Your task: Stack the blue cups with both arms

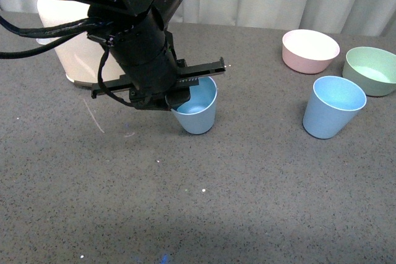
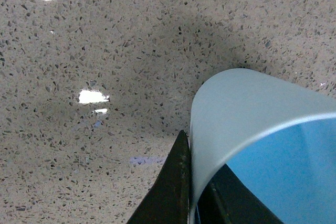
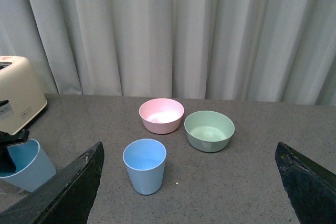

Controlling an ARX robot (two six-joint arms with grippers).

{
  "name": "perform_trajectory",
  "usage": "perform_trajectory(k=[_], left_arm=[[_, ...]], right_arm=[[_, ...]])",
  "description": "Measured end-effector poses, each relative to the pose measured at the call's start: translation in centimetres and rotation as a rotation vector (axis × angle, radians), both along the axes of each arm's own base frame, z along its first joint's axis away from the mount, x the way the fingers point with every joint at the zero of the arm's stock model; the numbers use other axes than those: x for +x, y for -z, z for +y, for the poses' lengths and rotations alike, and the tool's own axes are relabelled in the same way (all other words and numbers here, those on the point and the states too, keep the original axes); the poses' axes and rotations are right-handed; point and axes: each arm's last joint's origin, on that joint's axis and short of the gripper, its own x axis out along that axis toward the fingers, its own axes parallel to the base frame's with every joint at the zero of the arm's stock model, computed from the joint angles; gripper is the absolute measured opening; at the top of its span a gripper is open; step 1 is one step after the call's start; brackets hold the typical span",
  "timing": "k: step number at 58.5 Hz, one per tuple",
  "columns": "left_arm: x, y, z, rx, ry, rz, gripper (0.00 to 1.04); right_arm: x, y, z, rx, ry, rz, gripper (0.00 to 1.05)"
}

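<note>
Left gripper (image 1: pixel 175 98) pinched rim of left blue cup (image 1: pixel 199 114). Second blue cup (image 1: pixel 332 108) stood upright well to right, likely nearer right gripper (image 3: pixel 188 182), spread wide, empty.

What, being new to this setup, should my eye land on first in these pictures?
The bulky black left arm fills the upper left of the front view, its left gripper pinching the rim of a blue cup near the middle of the table. A second blue cup stands free to the right, beside a pink bowl and a green bowl.
</note>
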Motion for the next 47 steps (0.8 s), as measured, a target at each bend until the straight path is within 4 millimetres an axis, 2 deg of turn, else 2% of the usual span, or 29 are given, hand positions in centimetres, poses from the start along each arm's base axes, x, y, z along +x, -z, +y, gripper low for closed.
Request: perform_trajectory(k=[5, 13, 18, 25, 31, 34, 36, 42, 47], left_arm=[[0.3, -0.1, -0.2, -0.001, 0.001, 0.001, 0.05], [0.3, -0.7, -0.5, -0.029, 0.018, -0.013, 0.36], [0.2, -1.5, -0.7, -0.048, 0.028, -0.066, 0.46], [-0.4, -3.6, -0.5, -0.073, 0.026, -0.133, 0.64], [-1.0, -5.7, -0.1, -0.049, 0.019, -0.232, 0.84], [-1.6, -5.2, 0.8, 0.092, -0.007, -0.534, 0.73], [-2.9, -4.4, 2.2, 0.161, -0.007, -0.688, 0.64], [-5.3, -4.1, 4.9, 0.168, -0.025, -0.921, 0.49], [-7.6, -6.0, 7.4, 0.155, -0.057, -1.101, 0.35]], right_arm=[[0.0, 0.0, 0.0, 0.0, 0.0, 0.0, 0.95], [0.0, 0.0, 0.0, 0.0, 0.0, 0.0, 0.95], [0.0, 0.0, 0.0, 0.0, 0.0, 0.0, 0.95], [0.0, 0.0, 0.0, 0.0, 0.0, 0.0, 0.95], [0.0, 0.0, 0.0, 0.0, 0.0, 0.0, 0.95], [0.0, 0.0, 0.0, 0.0, 0.0, 0.0, 0.95], [0.0, 0.0, 0.0, 0.0, 0.0, 0.0, 0.95], [0.0, 0.0, 0.0, 0.0, 0.0, 0.0, 0.95], [0.0, 0.0, 0.0, 0.0, 0.0, 0.0, 0.95]])
